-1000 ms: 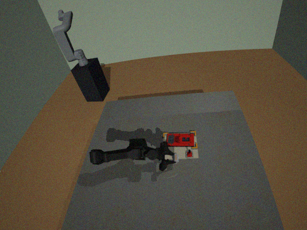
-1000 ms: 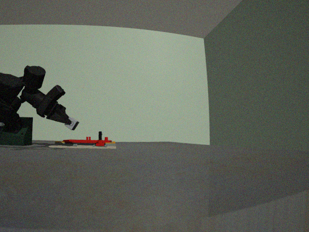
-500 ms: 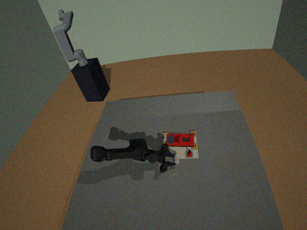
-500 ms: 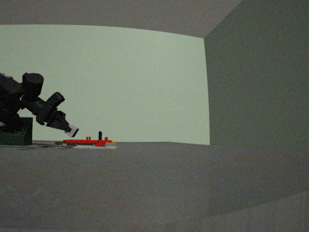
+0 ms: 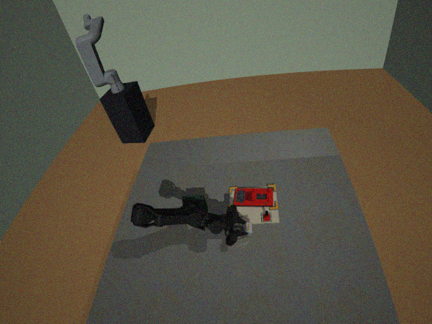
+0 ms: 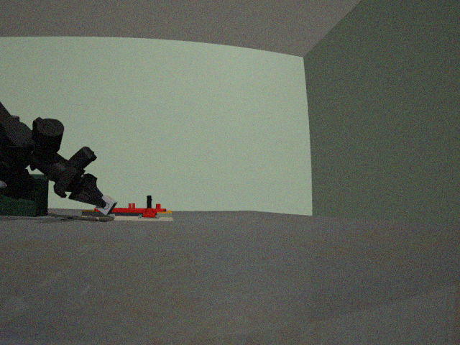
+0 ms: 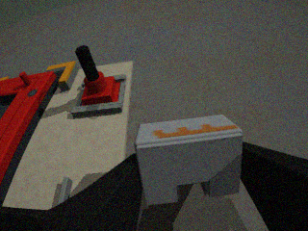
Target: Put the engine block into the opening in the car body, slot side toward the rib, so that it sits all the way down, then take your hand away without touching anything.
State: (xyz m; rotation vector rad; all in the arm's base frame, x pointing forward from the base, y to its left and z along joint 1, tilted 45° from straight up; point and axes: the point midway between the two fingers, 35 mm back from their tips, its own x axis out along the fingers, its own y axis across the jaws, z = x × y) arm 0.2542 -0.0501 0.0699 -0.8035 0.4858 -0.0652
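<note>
My gripper [image 5: 246, 228] [image 6: 106, 204] [image 7: 187, 156] is shut on the engine block [image 5: 249, 227] [image 6: 108, 204] [image 7: 190, 151], a light grey block with an orange mark on top and a notch in its lower edge in the wrist view. The arm reaches forward at a slant, and the block is tilted, low at the near edge of the cream board. The red car body [image 5: 252, 203] [image 6: 128, 210] [image 7: 28, 112] lies flat on the board's far side, away from the block. A dark rectangular opening [image 5: 261, 196] shows in it. The rib cannot be made out.
On the cream board [image 5: 250, 213] [image 7: 89, 141], a red piece with an upright black stick [image 5: 266, 217] [image 6: 149, 214] [image 7: 103, 93] sits in a grey holder. Yellow corner brackets [image 5: 271, 187] [image 7: 68, 76] flank the car body. A grey arm [image 5: 90, 63] stands on a black pedestal far behind.
</note>
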